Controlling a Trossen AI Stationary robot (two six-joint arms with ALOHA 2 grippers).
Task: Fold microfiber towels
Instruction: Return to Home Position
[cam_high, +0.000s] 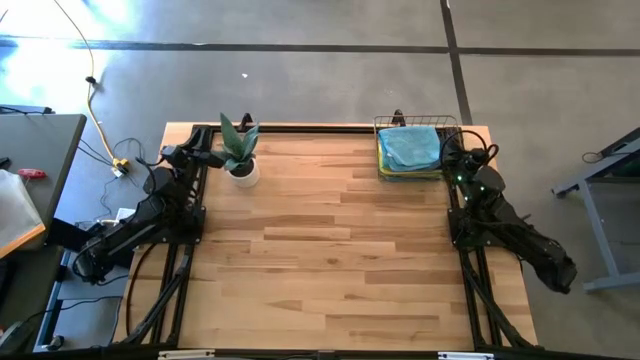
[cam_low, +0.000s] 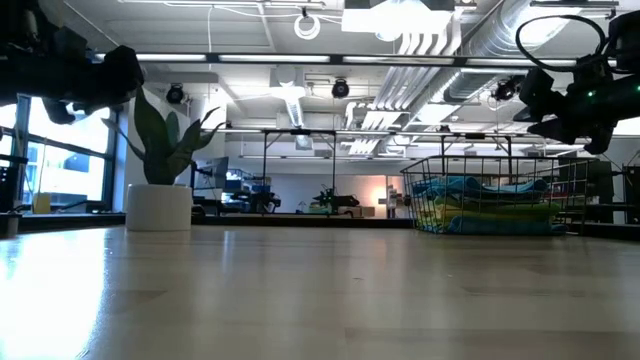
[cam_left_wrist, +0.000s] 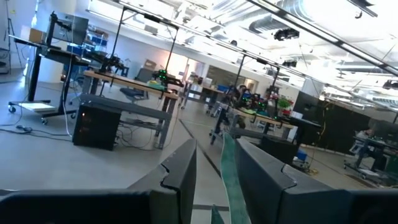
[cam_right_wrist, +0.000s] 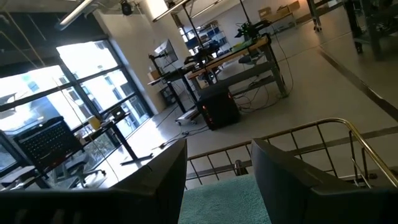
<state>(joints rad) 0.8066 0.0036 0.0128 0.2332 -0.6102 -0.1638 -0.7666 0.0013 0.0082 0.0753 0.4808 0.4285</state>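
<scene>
A stack of microfiber towels (cam_high: 410, 148), teal on top with yellow and green edges under it, lies in a copper wire basket (cam_high: 418, 120) at the table's far right. My right gripper (cam_high: 455, 152) hangs open just right of the basket. In its wrist view the gap between the fingers (cam_right_wrist: 219, 149) looks over the teal towel (cam_right_wrist: 227, 202) and the basket rim (cam_right_wrist: 323, 124). My left gripper (cam_high: 210, 158) stands open at the far left beside the potted plant (cam_high: 240, 150). A green leaf (cam_left_wrist: 230, 174) shows beyond its fingers (cam_left_wrist: 216, 152).
The plant stands in a white pot (cam_low: 160, 205) near the far left corner. The wooden tabletop (cam_high: 330, 250) stretches between the two arms. A black frame (cam_high: 300, 127) borders the table. A desk (cam_high: 30, 190) stands to the left, beyond the table.
</scene>
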